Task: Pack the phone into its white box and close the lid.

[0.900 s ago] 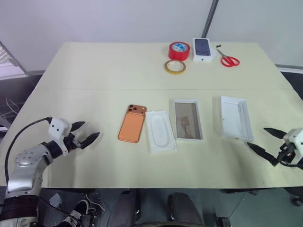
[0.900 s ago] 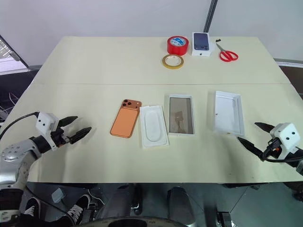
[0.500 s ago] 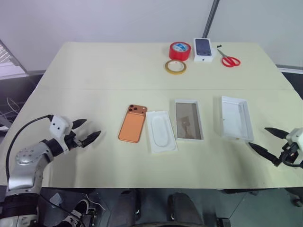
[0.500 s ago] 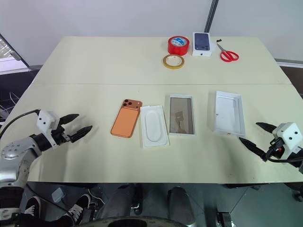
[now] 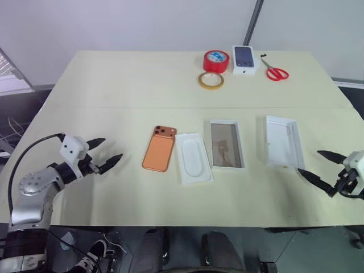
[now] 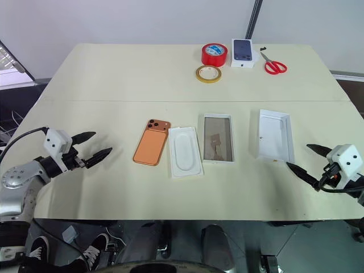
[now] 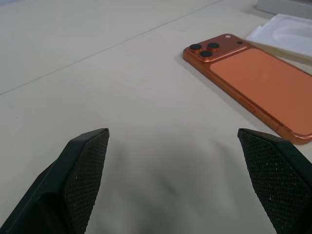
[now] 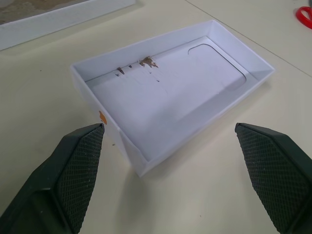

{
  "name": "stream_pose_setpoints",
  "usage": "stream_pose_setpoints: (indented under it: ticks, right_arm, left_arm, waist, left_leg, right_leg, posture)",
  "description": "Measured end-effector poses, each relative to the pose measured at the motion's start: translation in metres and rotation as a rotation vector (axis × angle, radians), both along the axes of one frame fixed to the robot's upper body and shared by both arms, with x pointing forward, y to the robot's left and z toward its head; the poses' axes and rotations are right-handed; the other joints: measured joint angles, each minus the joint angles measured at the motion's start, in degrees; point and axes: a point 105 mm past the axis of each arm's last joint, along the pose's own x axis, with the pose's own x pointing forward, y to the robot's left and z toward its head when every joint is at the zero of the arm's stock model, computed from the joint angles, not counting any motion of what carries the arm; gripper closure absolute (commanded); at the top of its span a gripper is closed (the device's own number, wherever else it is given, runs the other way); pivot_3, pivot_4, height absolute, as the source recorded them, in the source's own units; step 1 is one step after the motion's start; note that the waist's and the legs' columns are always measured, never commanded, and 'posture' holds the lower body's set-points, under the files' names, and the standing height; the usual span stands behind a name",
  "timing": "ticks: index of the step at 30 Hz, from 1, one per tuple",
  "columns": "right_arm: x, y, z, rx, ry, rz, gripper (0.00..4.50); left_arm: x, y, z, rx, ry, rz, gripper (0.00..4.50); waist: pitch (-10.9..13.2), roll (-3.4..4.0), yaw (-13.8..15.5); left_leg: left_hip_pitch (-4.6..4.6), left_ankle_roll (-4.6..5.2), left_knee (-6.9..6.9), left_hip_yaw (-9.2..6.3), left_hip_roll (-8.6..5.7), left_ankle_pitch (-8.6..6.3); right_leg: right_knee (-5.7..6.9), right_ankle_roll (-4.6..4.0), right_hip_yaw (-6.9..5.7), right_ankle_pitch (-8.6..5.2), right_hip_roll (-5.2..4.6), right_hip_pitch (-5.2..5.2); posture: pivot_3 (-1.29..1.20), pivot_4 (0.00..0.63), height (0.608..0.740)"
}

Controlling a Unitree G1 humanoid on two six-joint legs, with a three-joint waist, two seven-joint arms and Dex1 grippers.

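One phone [image 5: 158, 149], one white box [image 5: 226, 144], one lid [image 5: 282, 141]; left tool [image 5: 104, 153] and right tool [image 5: 320, 167] released, empty

On the cream worktop [image 5: 114, 85]: 1 copper-orange phone [image 5: 158, 148], 1 flat white insert [image 5: 193, 157] with an oval recess, 1 white box [image 5: 226, 144] with a grey-brown base, and 1 all-white lid [image 5: 282, 141], laid in a single row. At the far edge: 2 rolls of tape, 1 red [image 5: 215, 61] and 1 yellow [image 5: 210, 80], 1 small white carton [image 5: 244, 60] printed with a dark phone picture, and 1 pair of red-handled scissors [image 5: 275, 72]. 2 robot pincers flank the row, 1 left [image 5: 105, 156] and 1 right [image 5: 320, 169], each with 2 black fingers.
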Motion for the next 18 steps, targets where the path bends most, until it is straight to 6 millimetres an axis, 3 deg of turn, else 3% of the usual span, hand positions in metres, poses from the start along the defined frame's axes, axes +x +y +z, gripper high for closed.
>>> stream_pose_setpoints:
  ticks: [5, 10, 14, 18]
  right_arm:
    - [0.010, 0.012, 0.008, -0.002, -0.025, 0.042, 0.00]
    - [0.025, 0.060, 0.024, -0.004, -0.069, 0.207, 0.00]
    - [0.029, 0.102, 0.025, 0.021, -0.069, 0.339, 0.00]
    - [0.033, 0.139, 0.023, 0.078, -0.072, 0.436, 0.00]
  left_arm:
    - [0.005, -0.009, -0.003, -0.020, 0.066, -0.014, 0.05]
    - [0.013, -0.031, 0.016, -0.040, 0.086, -0.010, 0.05]
    - [0.011, -0.058, 0.021, -0.172, 0.240, -0.052, 0.05]
    - [-0.005, -0.104, 0.015, -0.419, 0.496, -0.196, 0.05]
  waist:
    - [0.0, 0.00, 0.0]
    - [0.0, 0.00, 0.0]
    - [0.0, 0.00, 0.3]
    - [0.0, -0.04, 0.1]
  left_leg:
    - [0.00, 0.01, 0.01, 0.00, 0.00, 0.01]
    - [-0.01, 0.01, 0.02, -0.01, 0.00, 0.01]
    - [-0.02, 0.02, 0.08, -0.01, 0.00, 0.01]
    - [-0.03, 0.03, 0.17, -0.03, -0.01, 0.02]
  right_leg:
    - [0.01, 0.10, 0.00, 0.05, 0.01, -0.01]
    - [0.03, 0.18, 0.00, 0.10, 0.03, 0.00]
    - [0.03, 0.19, -0.01, 0.10, 0.04, 0.05]
    - [0.08, 0.21, -0.03, 0.11, 0.07, 0.07]
  posture:
    - [0.00, 0.150, 0.728]
    - [0.00, 0.150, 0.728]
    - [0.00, 0.150, 0.728]
    - [0.00, 0.150, 0.728]
